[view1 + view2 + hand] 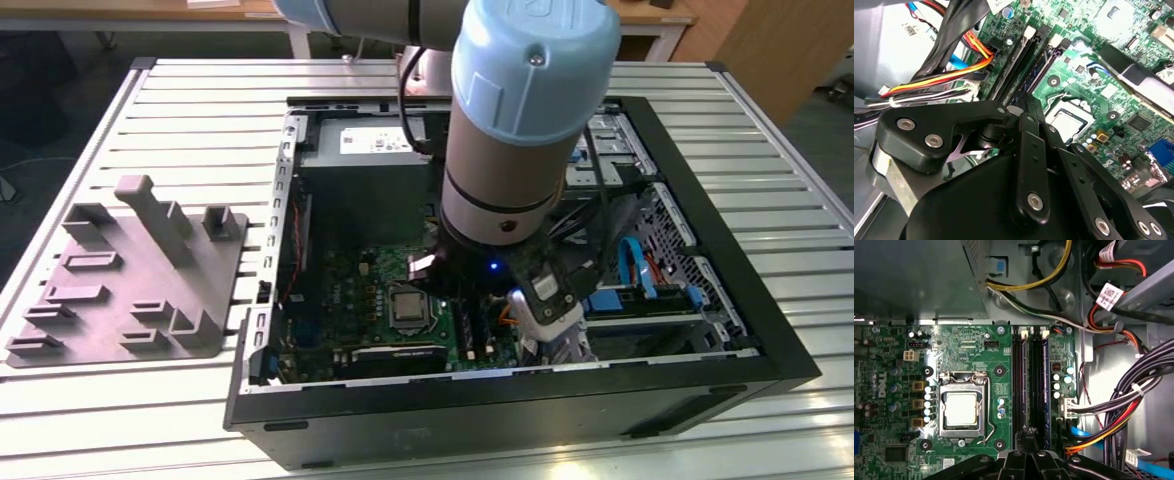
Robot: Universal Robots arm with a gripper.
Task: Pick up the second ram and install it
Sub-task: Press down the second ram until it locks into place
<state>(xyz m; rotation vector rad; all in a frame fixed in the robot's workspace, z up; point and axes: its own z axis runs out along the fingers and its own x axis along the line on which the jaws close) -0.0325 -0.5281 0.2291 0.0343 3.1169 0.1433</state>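
chunky silver-grey cylindrical robot arm with a pale blue rounded joint cap and one small screw on top, black wrist collar with a tiny blue light, matte black linkage gripper with shiny silver screw heads on its bars

Even, soft indoor light falls from above in the exterior view; the ribbed pale metal table is bright, while the open black computer case holds deep shadow inside. In the first wrist view the green motherboard is sharp and well lit, with mild glare on the square silver processor. In the second wrist view, the near black gripper linkage is soft-focused and faintly glossy.
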